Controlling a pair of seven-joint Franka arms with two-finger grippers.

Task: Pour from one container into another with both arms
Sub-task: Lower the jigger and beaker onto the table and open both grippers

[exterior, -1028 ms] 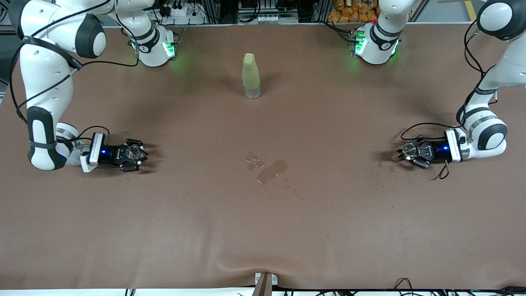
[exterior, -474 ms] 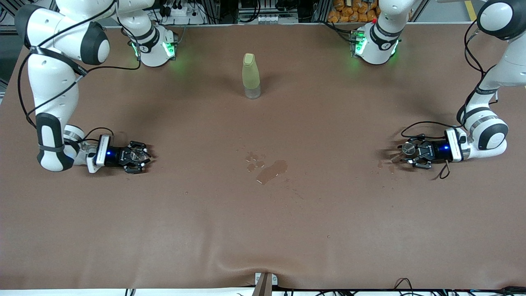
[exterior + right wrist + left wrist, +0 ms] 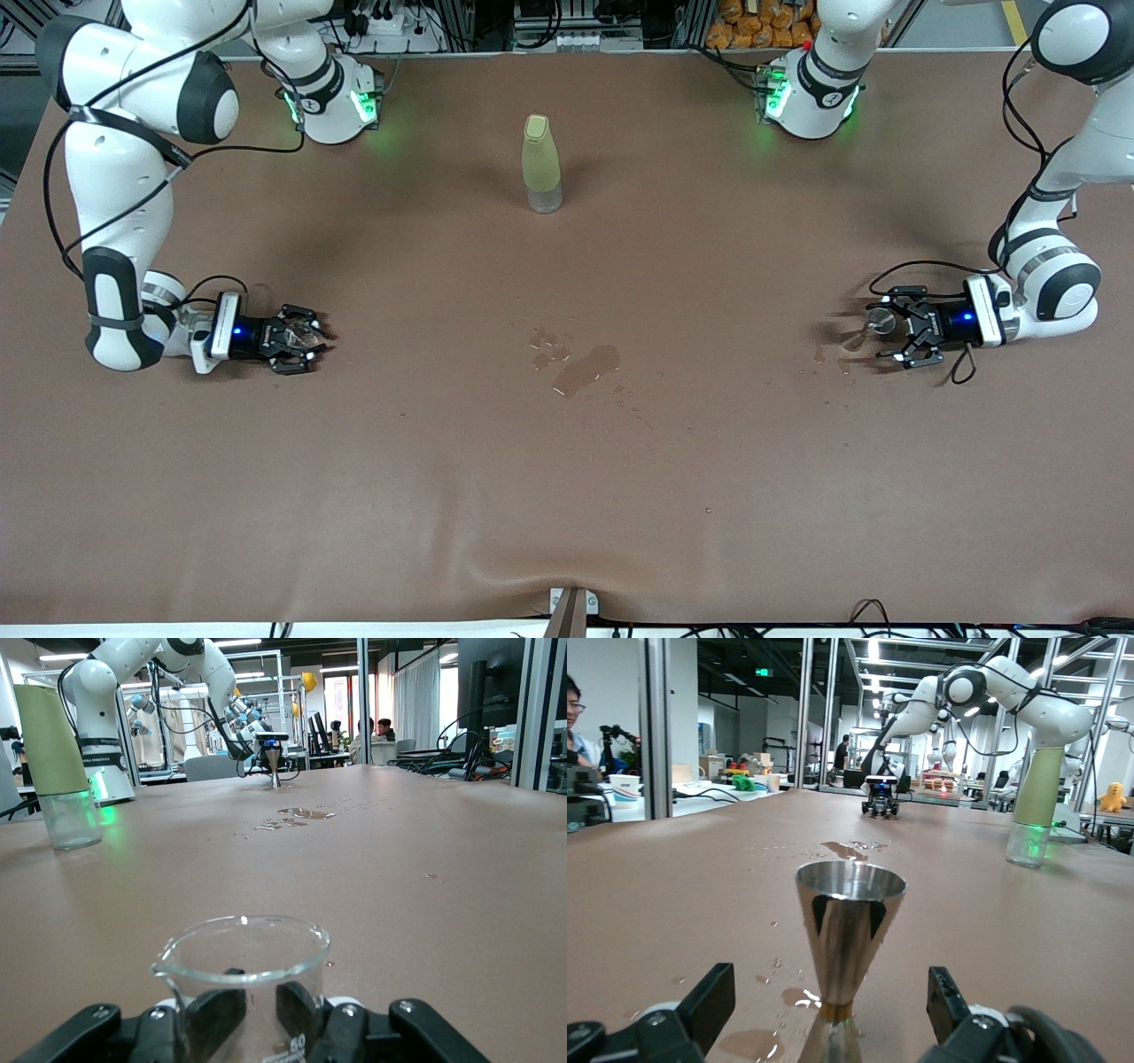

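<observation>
The left hand (image 3: 833,1010) is standing open around a conical steel jigger (image 3: 849,930); the right hand (image 3: 252,1023) is gripping a clear glass beaker (image 3: 244,970) on the brown surface (image 3: 567,478).

You see brown table cover (image 3: 567,496), wet patch (image 3: 585,369) mid-table. Aluminium frame posts (image 3: 656,726), bright ceiling strip lights (image 3: 873,649), green exit sign (image 3: 761,672), dark monitor (image 3: 487,691).

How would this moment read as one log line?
left gripper: open, metal cup standing between | right gripper: around glass beaker | puddle: mid-table
</observation>
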